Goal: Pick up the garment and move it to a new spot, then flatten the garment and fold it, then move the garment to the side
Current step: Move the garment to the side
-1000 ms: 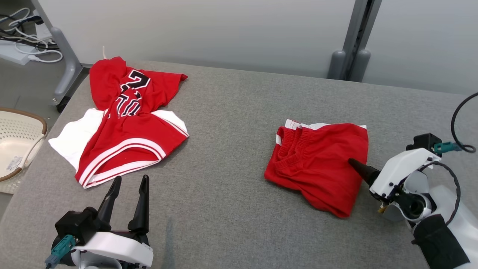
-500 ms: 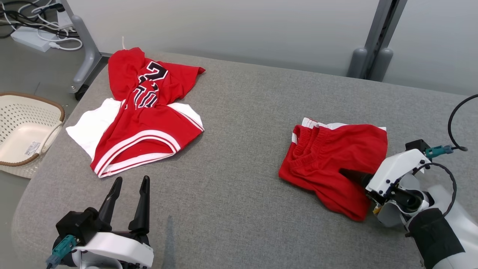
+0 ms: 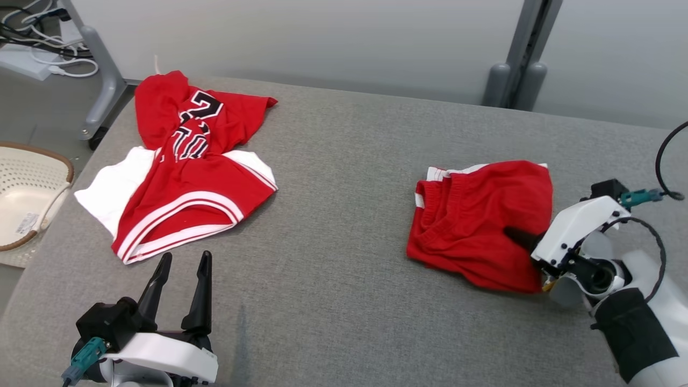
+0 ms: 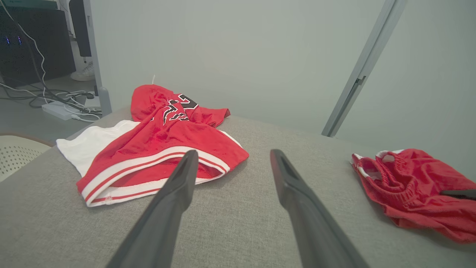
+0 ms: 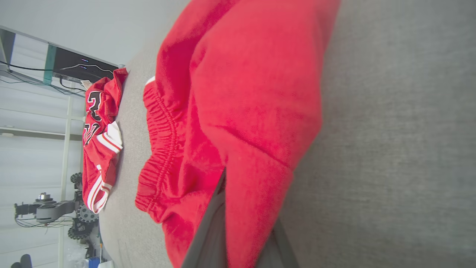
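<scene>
The folded red shorts with white trim [image 3: 475,212] lie on the grey fabric counter [image 3: 344,161] at three o'clock, their four-o'clock edge pinched in the closed right tool [image 3: 517,236], far nearer than the wide-open, empty left tool [image 3: 181,263] at seven o'clock.

A lab, judging by floor cables [image 3: 24,43] and partitions [image 3: 301,37].

1. Bright, even, diffuse indoor light, apparently from above.
2. Soft, faint shadows hugging the near edges of the red shorts [image 3: 473,215] and the jersey [image 3: 183,183] on the grey worktop [image 3: 333,177].
3. Head view crisp, colours true.
4. Left wrist view sharp mid-frame, with mild wide-lens stretching toward the edges.
5. Right wrist view soft and smeared, closest red cloth out of focus.
</scene>
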